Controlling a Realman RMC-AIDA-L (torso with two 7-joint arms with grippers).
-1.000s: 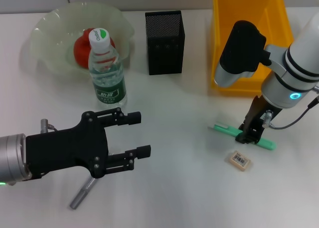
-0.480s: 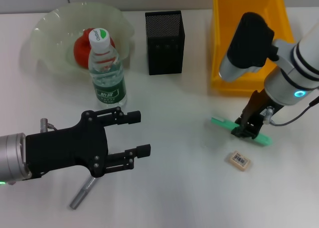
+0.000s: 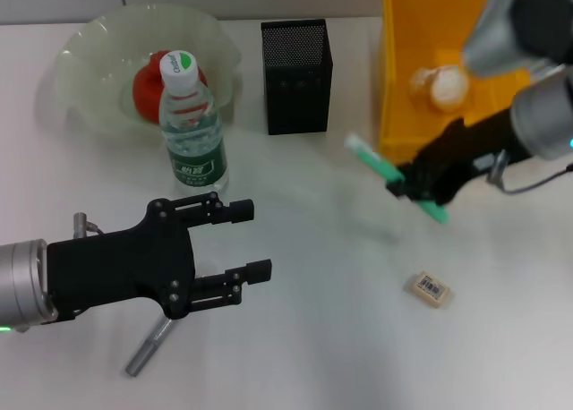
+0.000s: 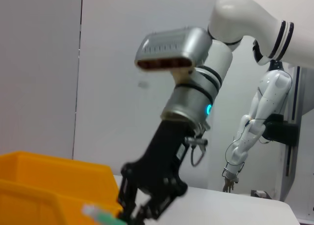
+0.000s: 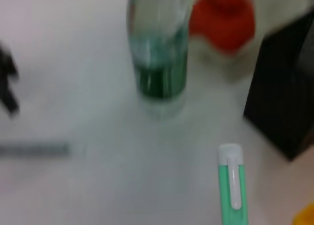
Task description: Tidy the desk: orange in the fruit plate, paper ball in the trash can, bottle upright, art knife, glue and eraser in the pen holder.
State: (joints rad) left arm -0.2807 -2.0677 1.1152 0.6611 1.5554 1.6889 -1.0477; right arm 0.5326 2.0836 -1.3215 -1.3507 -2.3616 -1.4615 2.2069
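My right gripper (image 3: 414, 187) is shut on the green art knife (image 3: 383, 170) and holds it tilted in the air, between the black mesh pen holder (image 3: 296, 65) and the yellow trash can (image 3: 399, 123). The knife also shows in the right wrist view (image 5: 231, 188). The paper ball (image 3: 440, 85) lies in the trash can. The bottle (image 3: 192, 132) stands upright in front of the fruit plate (image 3: 81, 47), which holds the orange (image 3: 145, 93). The eraser (image 3: 431, 288) lies on the table. A grey glue stick (image 3: 149, 345) lies under my open left gripper (image 3: 248, 242).
The left wrist view shows my right arm's gripper (image 4: 149, 203) beside the yellow trash can (image 4: 44, 183). The right wrist view shows the bottle (image 5: 159, 53), the orange (image 5: 223, 18) and the pen holder (image 5: 287, 97). White table lies between the two arms.
My right gripper has lifted the green art knife off the table and carried it up and left toward the pen holder. The paper ball has come into view. The left arm has not moved.
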